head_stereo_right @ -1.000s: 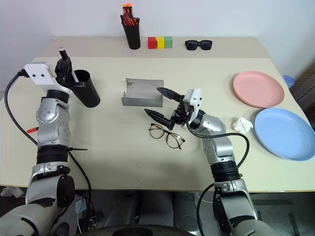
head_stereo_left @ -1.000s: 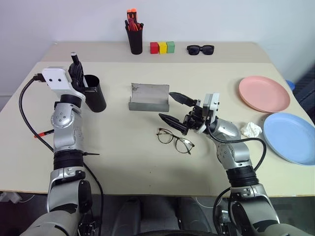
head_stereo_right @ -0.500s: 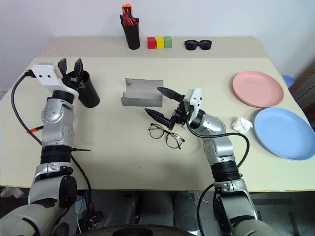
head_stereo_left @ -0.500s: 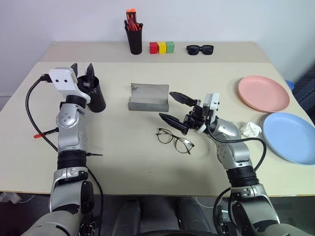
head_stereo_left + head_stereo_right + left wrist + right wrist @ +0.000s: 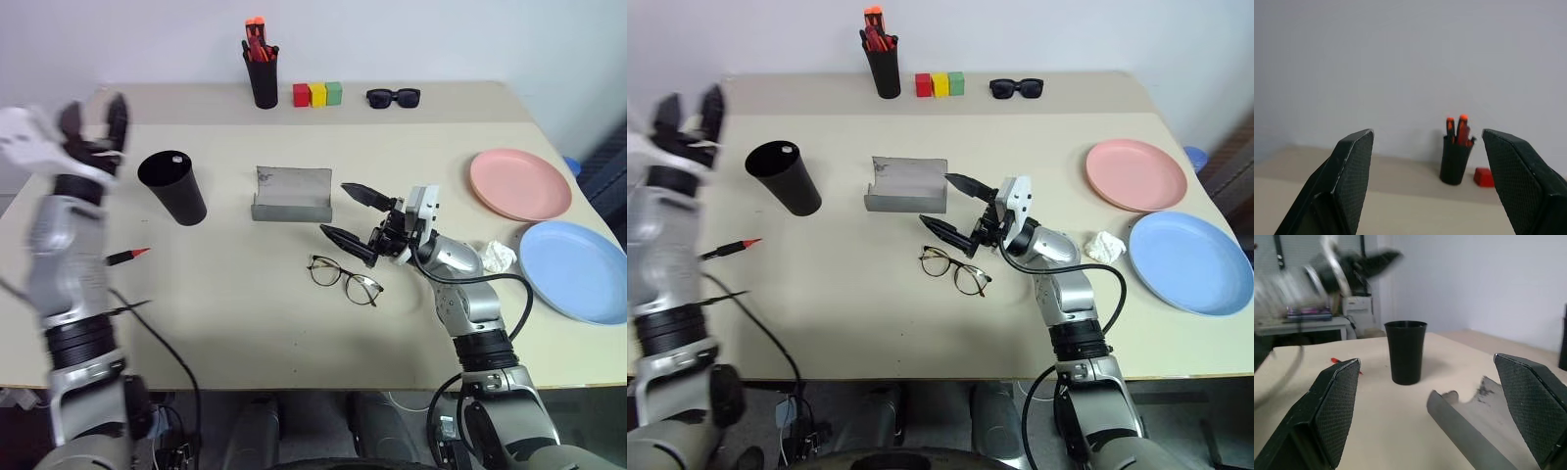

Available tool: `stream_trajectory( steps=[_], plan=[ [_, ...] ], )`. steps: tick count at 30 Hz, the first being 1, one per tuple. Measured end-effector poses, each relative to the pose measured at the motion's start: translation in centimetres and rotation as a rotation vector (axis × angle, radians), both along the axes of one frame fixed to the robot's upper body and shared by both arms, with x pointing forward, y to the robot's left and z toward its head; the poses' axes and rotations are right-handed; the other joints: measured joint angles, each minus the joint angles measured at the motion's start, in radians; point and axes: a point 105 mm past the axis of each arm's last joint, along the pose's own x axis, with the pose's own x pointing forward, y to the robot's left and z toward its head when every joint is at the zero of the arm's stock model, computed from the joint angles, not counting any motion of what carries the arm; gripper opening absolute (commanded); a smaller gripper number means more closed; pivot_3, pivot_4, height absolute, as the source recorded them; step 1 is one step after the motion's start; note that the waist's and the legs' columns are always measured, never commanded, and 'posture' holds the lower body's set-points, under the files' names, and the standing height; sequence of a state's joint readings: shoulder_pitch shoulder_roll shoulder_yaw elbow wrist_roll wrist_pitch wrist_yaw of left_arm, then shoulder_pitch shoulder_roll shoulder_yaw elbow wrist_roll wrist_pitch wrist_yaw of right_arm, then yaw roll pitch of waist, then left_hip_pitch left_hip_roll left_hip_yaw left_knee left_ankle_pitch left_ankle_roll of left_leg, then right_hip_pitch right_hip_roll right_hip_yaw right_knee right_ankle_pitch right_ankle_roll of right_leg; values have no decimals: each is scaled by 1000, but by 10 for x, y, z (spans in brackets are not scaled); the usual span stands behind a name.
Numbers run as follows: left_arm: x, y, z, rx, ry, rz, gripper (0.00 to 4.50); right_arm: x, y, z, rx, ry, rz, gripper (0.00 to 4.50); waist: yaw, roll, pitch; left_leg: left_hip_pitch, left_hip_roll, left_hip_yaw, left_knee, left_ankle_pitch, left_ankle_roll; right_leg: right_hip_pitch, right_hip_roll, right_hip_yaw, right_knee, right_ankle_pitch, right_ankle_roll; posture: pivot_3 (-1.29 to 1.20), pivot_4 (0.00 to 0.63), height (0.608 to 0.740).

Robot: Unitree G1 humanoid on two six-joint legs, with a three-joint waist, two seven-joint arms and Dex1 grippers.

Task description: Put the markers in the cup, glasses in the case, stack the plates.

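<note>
The black cup (image 5: 174,186) stands upright at the table's left; a small pale tip shows inside its mouth, and I cannot tell what it is. A red marker (image 5: 127,257) lies flat on the table in front of the cup. My left gripper (image 5: 93,116) is open and empty, raised in the air left of the cup. The grey case (image 5: 292,194) lies open at the centre. The wire-rimmed glasses (image 5: 343,277) rest in front of it. My right gripper (image 5: 333,209) hovers open just above and behind the glasses. The pink plate (image 5: 519,184) and blue plate (image 5: 573,271) sit side by side at the right.
At the back stand a black pen holder (image 5: 261,73) with red-orange markers, three coloured blocks (image 5: 316,94) and dark sunglasses (image 5: 393,97). A crumpled white tissue (image 5: 498,257) lies between my right arm and the blue plate.
My left gripper opened over the cup, letting go of the white marker, then rose and swung away to the left. The red marker's other end has come into view. The right arm stayed still.
</note>
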State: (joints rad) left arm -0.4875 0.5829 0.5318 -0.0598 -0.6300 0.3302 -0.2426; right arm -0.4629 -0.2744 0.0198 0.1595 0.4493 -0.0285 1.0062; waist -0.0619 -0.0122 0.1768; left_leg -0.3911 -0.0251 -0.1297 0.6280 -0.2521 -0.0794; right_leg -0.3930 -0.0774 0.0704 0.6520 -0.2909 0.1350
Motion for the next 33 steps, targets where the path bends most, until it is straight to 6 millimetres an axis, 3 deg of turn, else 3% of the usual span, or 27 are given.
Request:
stream_trajectory(
  steps=[3, 7, 12, 15, 20, 26, 28, 33],
  plan=[
    [-17, 17, -3, 135, 133, -13, 3620, 2, -6, -1, -9, 4, -19, 4500, -4, 1, 0, 1, 0, 0, 0, 0, 0, 1, 0, 0, 0, 0, 0, 0, 150, 740],
    [-33, 26, -28, 306, 383, -130, 3620, 2, -6, -4, -30, 16, -9, 4500, -6, 0, 1, 1, 0, 0, 1, 0, 0, 1, 1, 0, 0, 0, 0, 0, 150, 740],
    [-47, 33, -34, 616, 630, -287, 3620, -16, -5, -28, -178, 63, 115, 4500, -1, 3, 3, 1, 1, 1, -1, 0, 0, 1, 2, 0, -1, -1, -2, 0, 150, 740],
    [-45, 32, -58, 756, 767, -383, 3620, -23, 3, -38, -216, 77, 169, 4500, -5, 8, 6, 1, 1, 2, -1, 0, 0, 1, 2, 1, -1, -1, -1, 0, 150, 740],
    [-38, 41, -101, 989, 978, -480, 3620, -24, 7, -34, -217, 58, 177, 4500, -8, 7, 7, 0, 4, 2, -2, 0, 0, -1, 6, 1, -1, -1, -2, 0, 150, 740],
    [-10, 60, -105, 1207, 1150, -390, 3620, -25, 13, -30, -202, 40, 179, 4500, -1, 5, 8, -1, 4, 1, 0, 0, 0, -2, 7, 1, 2, -1, -2, 0, 150, 740],
    [-2, 59, -111, 1240, 1183, -403, 3620, -26, 14, -30, -199, 38, 178, 4500, -2, 5, 8, -1, 4, 1, 0, 0, 0, -2, 7, 1, 2, -1, -2, 0, 150, 740],
    [-2, 56, -124, 1317, 1295, -500, 3620, -27, 14, -29, -198, 34, 175, 4500, -10, 2, 10, -1, 5, 1, -1, 0, 0, -4, 8, 1, 3, -1, -2, 0, 150, 740]
  ],
)
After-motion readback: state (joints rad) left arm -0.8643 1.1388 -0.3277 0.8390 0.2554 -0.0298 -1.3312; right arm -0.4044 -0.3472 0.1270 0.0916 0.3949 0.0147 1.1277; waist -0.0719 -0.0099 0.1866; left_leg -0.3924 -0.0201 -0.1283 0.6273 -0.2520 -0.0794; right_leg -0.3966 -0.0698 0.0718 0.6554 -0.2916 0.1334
